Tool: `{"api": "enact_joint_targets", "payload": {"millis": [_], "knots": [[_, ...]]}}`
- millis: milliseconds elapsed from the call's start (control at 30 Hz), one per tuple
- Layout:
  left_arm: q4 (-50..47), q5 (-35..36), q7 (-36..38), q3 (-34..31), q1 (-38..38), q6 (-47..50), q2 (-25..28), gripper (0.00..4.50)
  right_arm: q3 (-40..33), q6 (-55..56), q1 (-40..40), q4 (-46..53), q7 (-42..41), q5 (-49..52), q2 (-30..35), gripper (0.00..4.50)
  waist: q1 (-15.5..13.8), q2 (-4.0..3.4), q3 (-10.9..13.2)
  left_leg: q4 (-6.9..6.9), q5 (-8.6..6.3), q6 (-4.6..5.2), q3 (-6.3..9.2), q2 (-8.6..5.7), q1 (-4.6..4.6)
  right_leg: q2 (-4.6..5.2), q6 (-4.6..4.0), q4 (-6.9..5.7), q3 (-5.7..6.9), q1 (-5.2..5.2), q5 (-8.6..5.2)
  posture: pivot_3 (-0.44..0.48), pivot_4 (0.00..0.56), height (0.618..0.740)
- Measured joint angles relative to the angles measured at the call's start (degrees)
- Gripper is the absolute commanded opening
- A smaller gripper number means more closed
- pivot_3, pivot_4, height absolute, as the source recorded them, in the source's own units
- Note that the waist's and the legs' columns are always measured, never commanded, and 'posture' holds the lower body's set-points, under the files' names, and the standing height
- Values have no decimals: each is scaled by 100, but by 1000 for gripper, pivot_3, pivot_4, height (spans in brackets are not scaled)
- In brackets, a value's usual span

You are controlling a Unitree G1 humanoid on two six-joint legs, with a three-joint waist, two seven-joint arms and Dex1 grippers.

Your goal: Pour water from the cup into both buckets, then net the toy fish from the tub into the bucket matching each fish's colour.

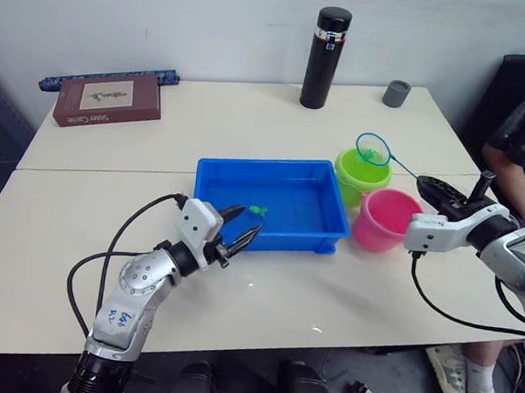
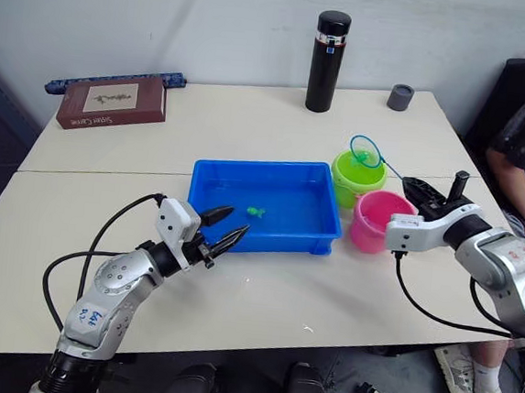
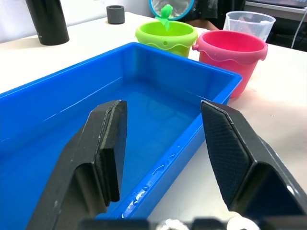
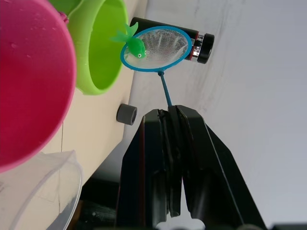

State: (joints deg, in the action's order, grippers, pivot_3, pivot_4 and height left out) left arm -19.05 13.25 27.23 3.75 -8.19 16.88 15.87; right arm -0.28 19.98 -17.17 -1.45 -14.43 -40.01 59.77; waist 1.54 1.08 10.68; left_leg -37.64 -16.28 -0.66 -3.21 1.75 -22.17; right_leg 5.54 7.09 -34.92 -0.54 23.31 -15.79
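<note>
While our right gripper (image 4: 173, 143) pinches the net (image 4: 156, 48) holding a green fish (image 4: 132, 44) above the green bucket (image 1: 362, 171), our left gripper (image 1: 239, 228) gapes half open at the tub's (image 1: 269, 229) 7 o'clock corner.

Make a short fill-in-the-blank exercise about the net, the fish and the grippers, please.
1. The net is held over the ____ bucket.
2. The fish on the net's rim is ____.
3. The left gripper is ____, near the tub.
4. The right gripper is shut on the net's ____.

Answers: green; green; open; handle
</note>
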Motion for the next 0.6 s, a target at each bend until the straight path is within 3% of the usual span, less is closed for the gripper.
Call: {"api": "enact_joint_targets", "payload": {"millis": [600], "knots": [[-1, 1, 3, 10, -10, 17, 18, 2675, 159, 103, -248, -328, 95, -51, 10, 0, 1, 0, 0, 1, 0, 0, -2, 0, 0, 1, 1, 0, -2, 1, 0, 0, 150, 740]]}}
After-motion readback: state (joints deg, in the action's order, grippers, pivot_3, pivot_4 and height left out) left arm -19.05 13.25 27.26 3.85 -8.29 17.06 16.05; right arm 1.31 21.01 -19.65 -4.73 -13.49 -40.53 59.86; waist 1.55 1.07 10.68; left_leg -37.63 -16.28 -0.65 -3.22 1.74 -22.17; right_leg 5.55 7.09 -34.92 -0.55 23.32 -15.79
